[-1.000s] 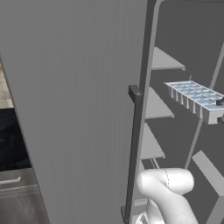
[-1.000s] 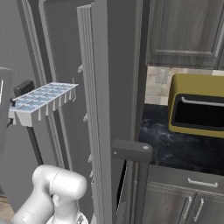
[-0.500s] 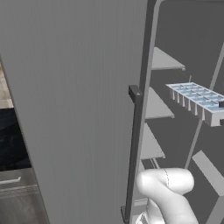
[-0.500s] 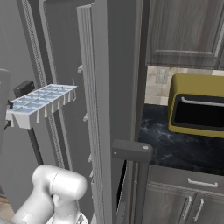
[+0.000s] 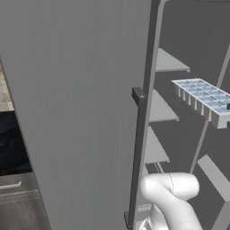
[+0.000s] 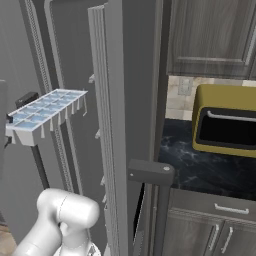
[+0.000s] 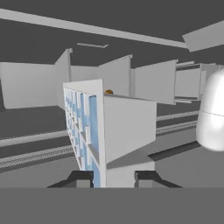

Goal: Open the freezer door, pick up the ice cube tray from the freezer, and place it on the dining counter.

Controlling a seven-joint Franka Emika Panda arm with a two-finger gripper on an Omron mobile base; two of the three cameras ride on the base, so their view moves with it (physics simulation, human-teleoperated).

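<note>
Where the two dark fingertips rise at the bottom of the hand view, the gripper (image 7: 114, 178) is clamped on the near end of the ice cube tray (image 7: 101, 131), one tip on each side of its pale end wall, the blue-tinted grid of compartments running away along one face. Beyond that, the base views show the tray held level in mid-air, apart from every shelf: its far end reaches toward the shelves in the left base view (image 5: 204, 99), while in the right base view (image 6: 44, 114) it hangs in front of the ribbed inner wall of the appliance, with a dark piece of the hand just visible at its outer end. Below it the white elbow of the arm (image 5: 171, 192) curves up from the bottom edge. Beside the arm stands the freezer door (image 5: 76, 108) — swung wide open, seen nearly edge-on in the right base view, its long dark bar handle (image 5: 140, 148) running down its edge. Behind the tray, the freezer (image 5: 188, 40) shows a dark grey interior with light grey shelves stepping down its inner wall. Farther right in the right base view, a yellow microwave (image 6: 226, 120) sits on a black veined countertop (image 6: 200, 170) — dark wood wall cabinets (image 6: 212, 37) above, grey base cabinets (image 6: 210, 225) below.
</note>
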